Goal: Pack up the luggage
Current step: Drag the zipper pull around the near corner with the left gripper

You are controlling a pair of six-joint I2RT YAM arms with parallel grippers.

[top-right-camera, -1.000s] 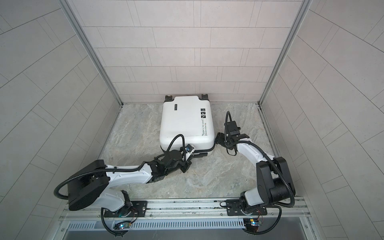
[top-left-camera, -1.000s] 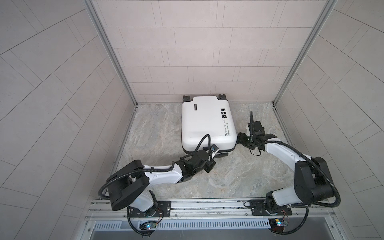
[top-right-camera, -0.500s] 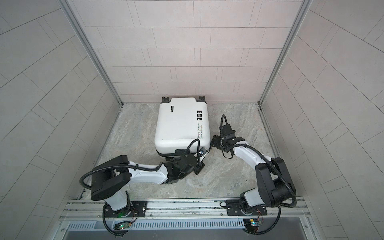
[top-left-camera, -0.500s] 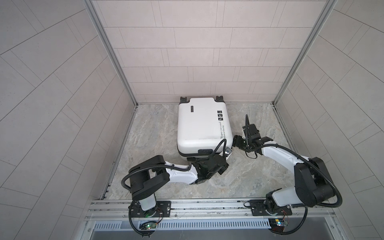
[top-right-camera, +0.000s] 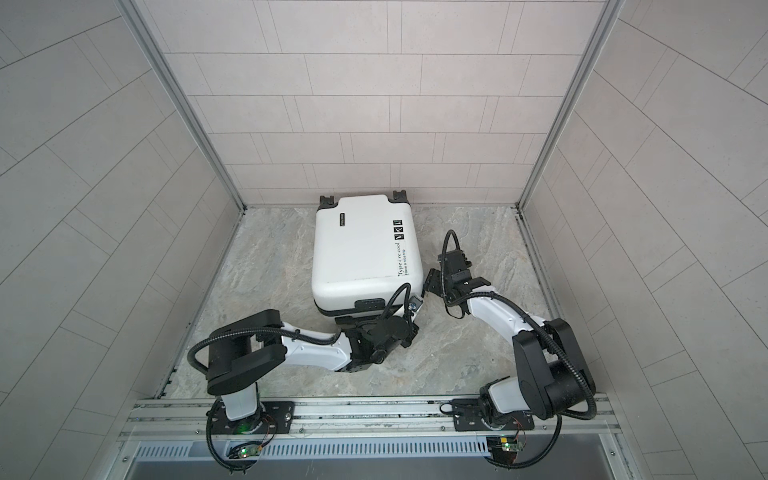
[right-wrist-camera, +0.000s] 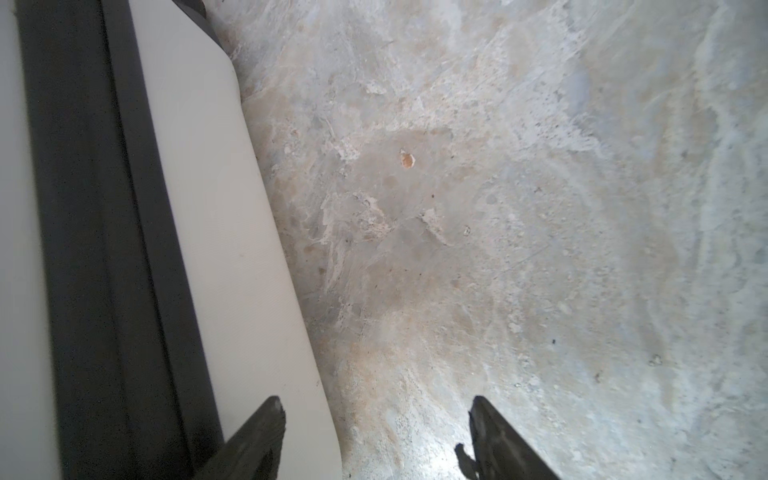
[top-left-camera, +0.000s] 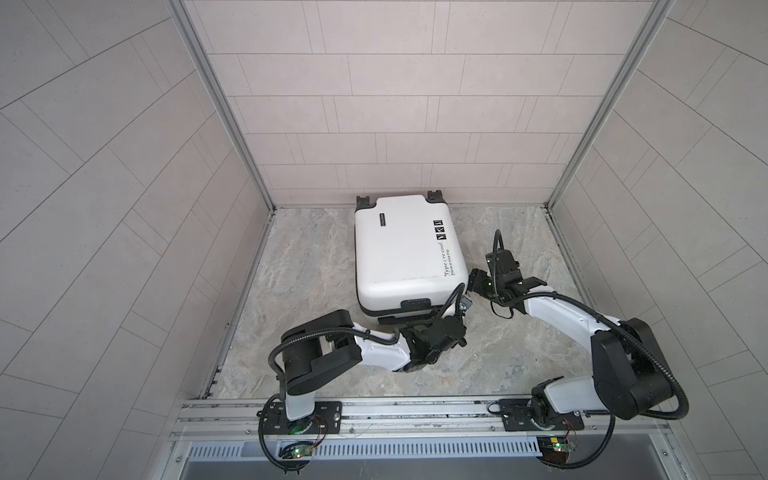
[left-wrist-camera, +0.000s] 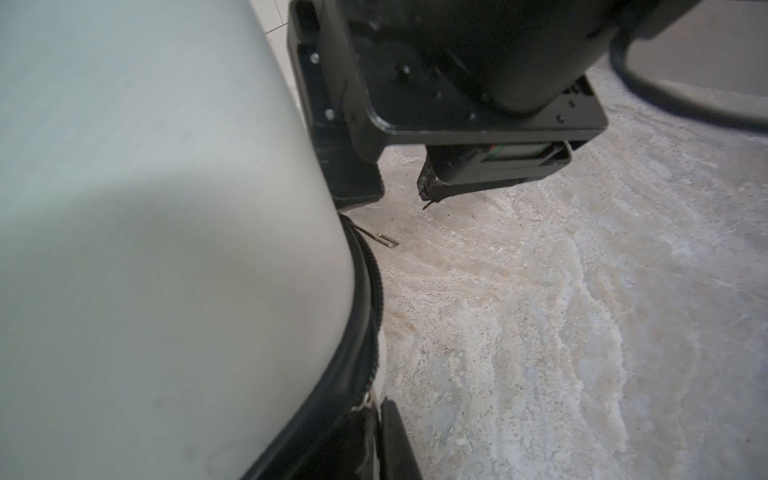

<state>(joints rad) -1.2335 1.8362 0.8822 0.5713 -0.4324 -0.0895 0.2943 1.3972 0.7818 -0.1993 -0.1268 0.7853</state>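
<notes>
The small white hard-shell suitcase [top-left-camera: 403, 249] lies shut, seemingly only zipping remaining; the right gripper [right-wrist-camera: 376, 401] stands spread, while the left gripper [left-wrist-camera: 376, 415] I cannot tell.

A robotics lab test cell, built as a booth. The left arm [top-left-camera: 374, 353] and right arm [top-left-camera: 557, 309] are bolted to an aluminium rail [top-left-camera: 415, 409]. Beyond the rail lies a marble-patterned floor [top-left-camera: 316, 266], boxed in by tiled wall panels [top-left-camera: 374, 104] that meet at metal corner posts [top-left-camera: 224, 108].
</notes>
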